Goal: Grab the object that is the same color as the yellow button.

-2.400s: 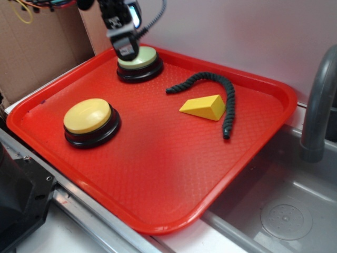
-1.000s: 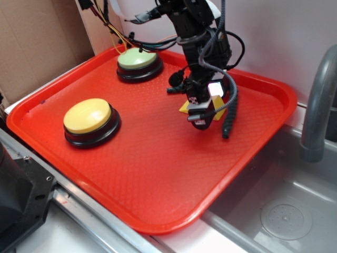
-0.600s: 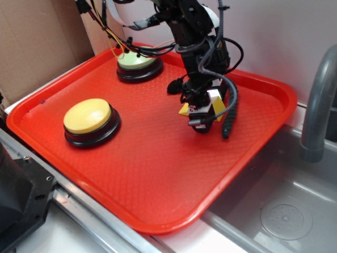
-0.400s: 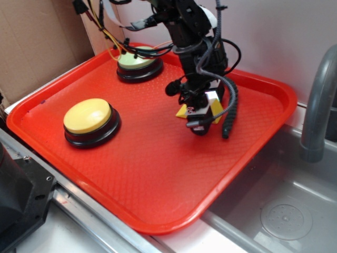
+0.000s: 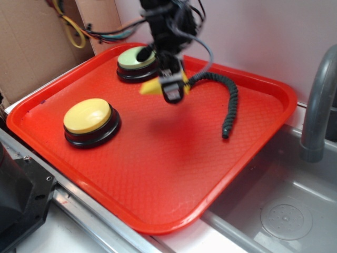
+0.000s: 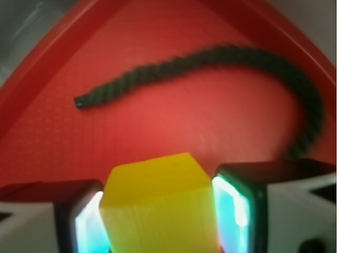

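Wrist view puts me right at the hand [image 6: 160, 211], clenched on the yellow wedge [image 6: 158, 208], one finger [image 6: 87, 224] pressed against each flat side. From the exterior view the hand [image 5: 171, 89] holds the wedge [image 5: 152, 87] up off the red tray [image 5: 158, 168], its long axis roughly level and its thin tip pointing left toward the green button [image 5: 136, 59] (that tip is hidden from the wrist camera). Below and beyond lies the dark rope [image 6: 210, 68], curving across the tray [image 6: 105, 132]. Only the exterior view shows the yellow button [image 5: 88, 117] at the tray's left.
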Available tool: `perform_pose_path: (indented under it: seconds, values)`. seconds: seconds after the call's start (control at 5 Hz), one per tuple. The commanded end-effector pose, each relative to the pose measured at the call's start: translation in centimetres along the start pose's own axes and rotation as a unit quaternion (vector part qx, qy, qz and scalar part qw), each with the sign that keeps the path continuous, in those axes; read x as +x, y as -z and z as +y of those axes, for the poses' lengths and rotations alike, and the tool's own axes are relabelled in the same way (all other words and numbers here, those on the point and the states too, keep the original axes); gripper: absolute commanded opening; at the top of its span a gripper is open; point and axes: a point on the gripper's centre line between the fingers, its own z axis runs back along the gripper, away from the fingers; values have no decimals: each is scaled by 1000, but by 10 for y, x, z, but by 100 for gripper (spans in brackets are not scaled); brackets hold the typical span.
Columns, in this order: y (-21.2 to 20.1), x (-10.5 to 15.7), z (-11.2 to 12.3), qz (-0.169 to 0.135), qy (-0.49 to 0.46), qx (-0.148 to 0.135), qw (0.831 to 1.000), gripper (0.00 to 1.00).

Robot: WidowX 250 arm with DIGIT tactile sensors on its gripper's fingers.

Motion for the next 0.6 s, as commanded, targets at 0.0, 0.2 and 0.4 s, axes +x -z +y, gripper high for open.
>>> perform_pose_path:
  seconds: [0.0,0.2,0.4]
  values:
    - [-85,-33,14,35,-239,67,968,0]
    - [-96,-47,15,43,-356,95,929,0]
    - [-94,-45,16,42,-378,106,919,0]
